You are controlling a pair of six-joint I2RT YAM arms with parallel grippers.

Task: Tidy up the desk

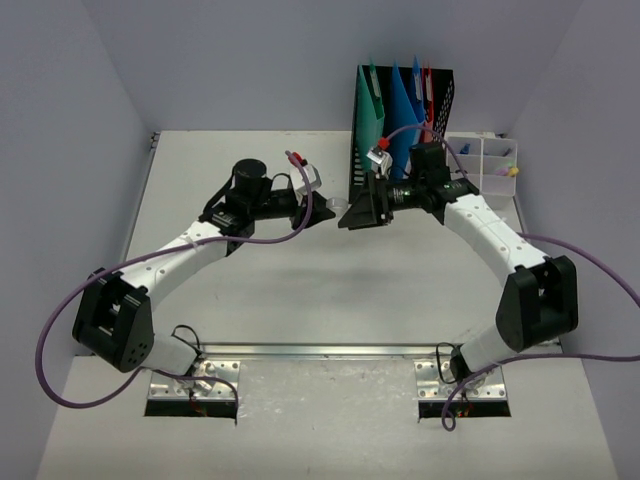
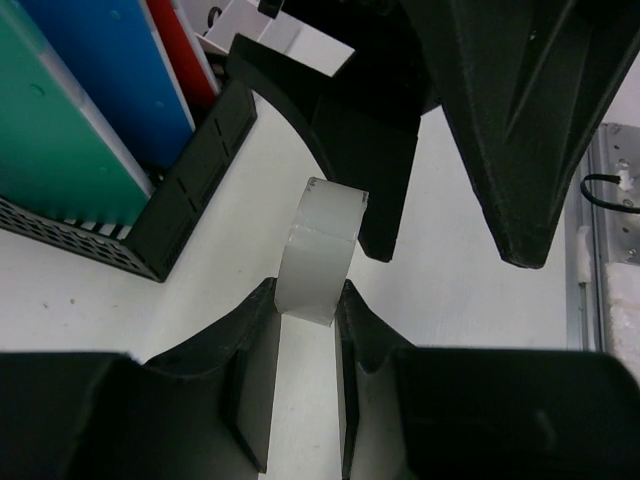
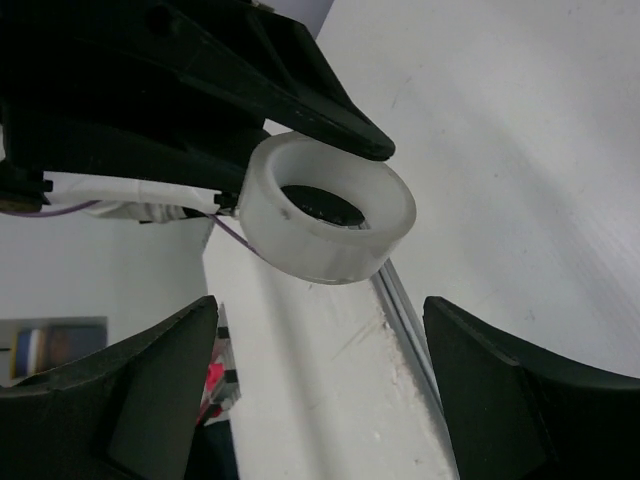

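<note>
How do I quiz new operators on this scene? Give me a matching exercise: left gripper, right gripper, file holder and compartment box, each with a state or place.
1 left gripper
2 right gripper
3 file holder
4 compartment box

A at the back right of the desk
B open, facing the tape roll
C holds green, blue and red folders
D shut on the tape roll

Pairs: 1-D, 2-B, 3-C, 4-A.

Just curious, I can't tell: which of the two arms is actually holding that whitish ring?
The left arm's fingers pinch the whitish ring; the right arm's fingers stand wide open, clear of it.
</note>
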